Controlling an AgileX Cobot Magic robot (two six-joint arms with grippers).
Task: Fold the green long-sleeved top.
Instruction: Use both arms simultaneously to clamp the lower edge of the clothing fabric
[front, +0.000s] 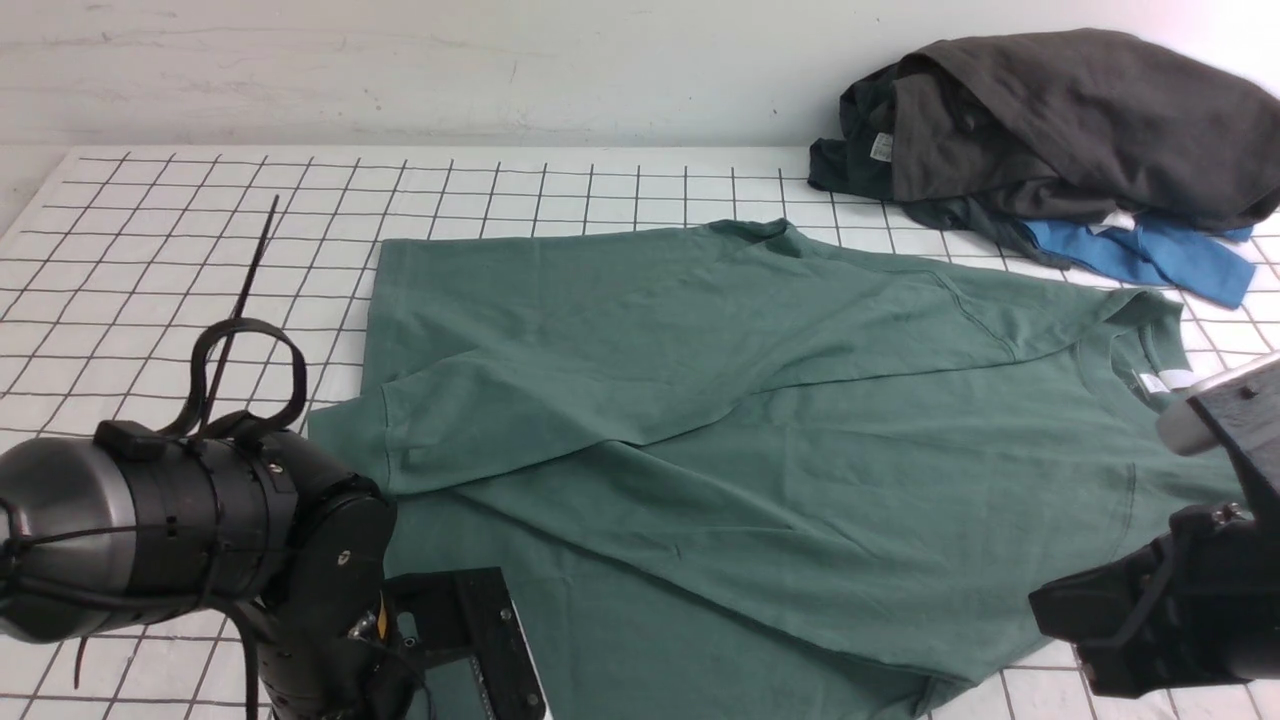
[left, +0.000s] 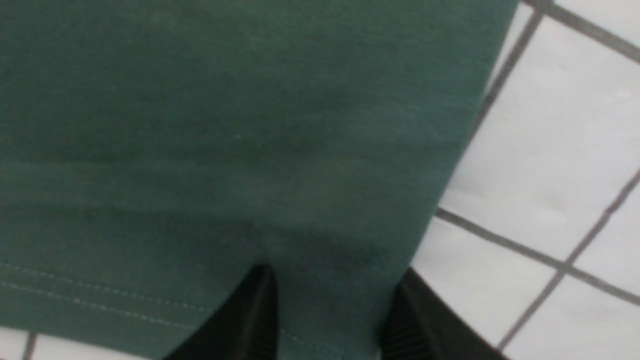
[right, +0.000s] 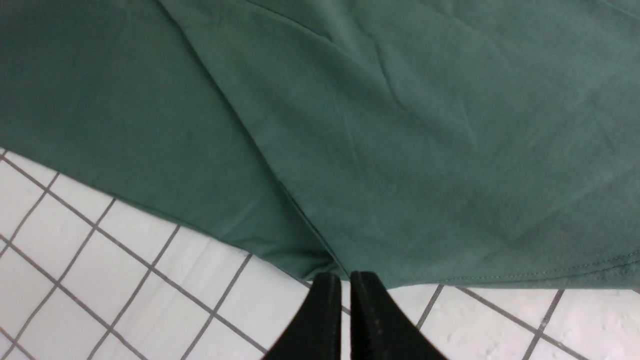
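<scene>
The green long-sleeved top (front: 760, 430) lies spread on the gridded table, with its neck and white label (front: 1160, 380) at the right and its hem at the left. One sleeve is folded across the body. My left gripper (left: 335, 300) is open, and its fingers (left: 255, 315) straddle a near corner of the top by the stitched hem. My right gripper (right: 345, 280) is shut and empty, with its tips at the top's near edge (right: 450, 280) where a fold meets the table. In the front view my left jaws are out of the frame and my right jaws show at the lower right.
A pile of dark grey garments (front: 1060, 130) over a bright blue one (front: 1150, 255) lies at the back right. The white gridded table (front: 180, 230) is bare at the left. My left arm (front: 200, 540) and right arm (front: 1180, 600) fill the near corners.
</scene>
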